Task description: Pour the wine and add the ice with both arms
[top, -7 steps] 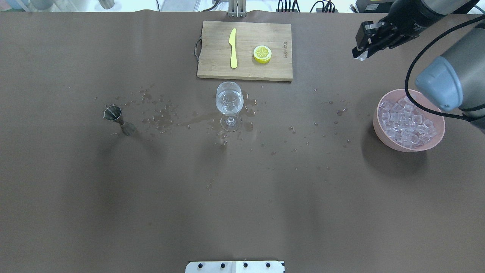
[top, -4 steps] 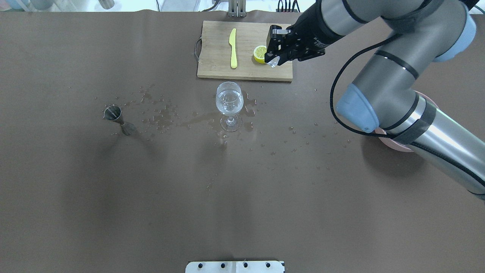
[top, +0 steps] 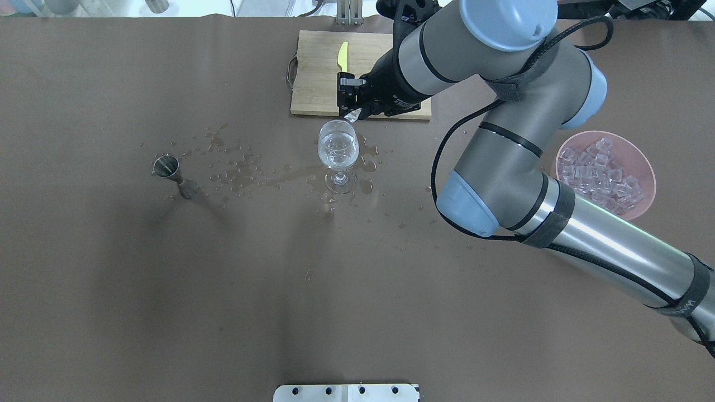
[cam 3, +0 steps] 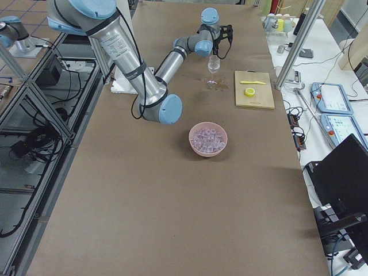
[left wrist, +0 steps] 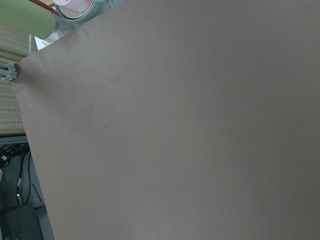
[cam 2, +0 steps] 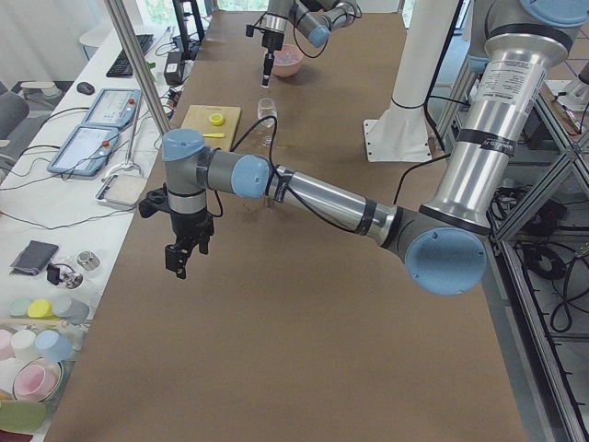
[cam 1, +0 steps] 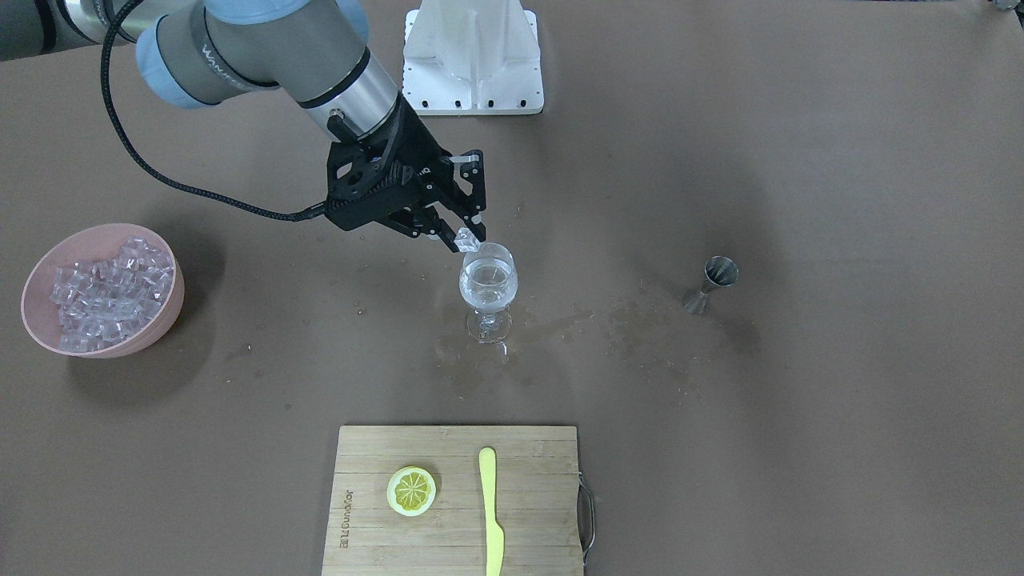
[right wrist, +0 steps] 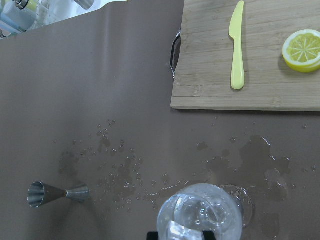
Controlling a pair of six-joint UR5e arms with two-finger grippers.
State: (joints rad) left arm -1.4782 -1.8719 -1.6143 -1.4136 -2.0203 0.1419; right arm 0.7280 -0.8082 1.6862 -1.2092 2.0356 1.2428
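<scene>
Currently right gripper (cam 1: 462, 234) clamps ice cube (cam 1: 468, 241) just above wine glass (cam 1: 488, 284) rim.

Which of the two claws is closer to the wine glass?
Right. The right gripper holds an ice cube just above the wine glass; the left gripper hangs far off along the table.

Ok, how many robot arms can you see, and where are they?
2. The right arm reaches over the wine glass, its hand pinching an ice cube above the rim. The left arm hangs over bare table toward the left end.
</scene>
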